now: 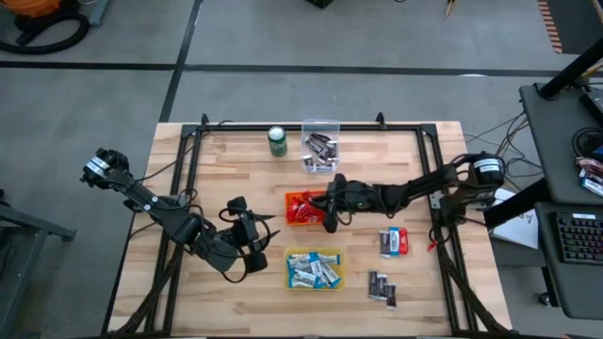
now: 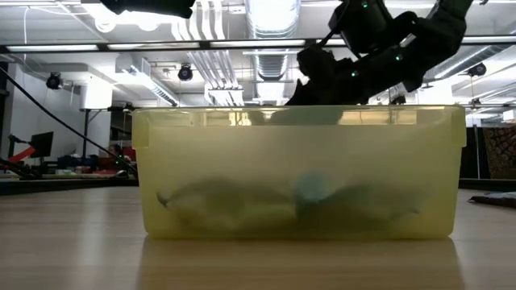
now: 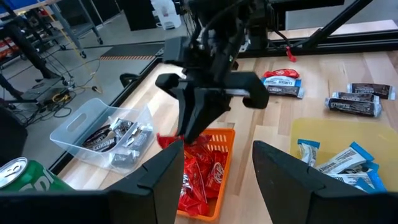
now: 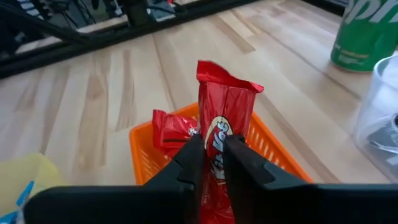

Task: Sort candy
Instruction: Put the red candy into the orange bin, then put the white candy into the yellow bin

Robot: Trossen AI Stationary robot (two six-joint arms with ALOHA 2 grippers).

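Observation:
My right gripper [image 4: 212, 142] hangs over the orange bin [image 1: 294, 200] and is shut on a red candy bar [image 4: 225, 109]. More red candy bars [image 3: 200, 177] lie in that bin. Dark candy bars [image 1: 320, 149] fill the clear bin, and blue-and-white ones [image 1: 314, 270] lie in the yellow bin. Loose candy bars [image 1: 394, 242] and three dark ones [image 1: 382, 287] rest flat on the table to the right. My left gripper [image 3: 217, 180] is open, raised over the table's near left, and touches nothing. My right gripper pinches the red candy bar between its two fingers at its middle part [image 4: 214, 144], near the printed logo. One crimped end [image 4: 214, 70] sticks out past the fingertips. The fingers [image 3: 189, 127] reach in at a low slant, and the bar is lifted clear over the orange bin.
A green drink can [image 1: 277, 141] stands near the far edge, left of the clear bin [image 1: 332, 128]. The yellow bin [image 2: 298, 173] fills the low view. A black frame [image 1: 193, 151] runs around the tabletop. Bare wood lies between the orange bin and the left rail.

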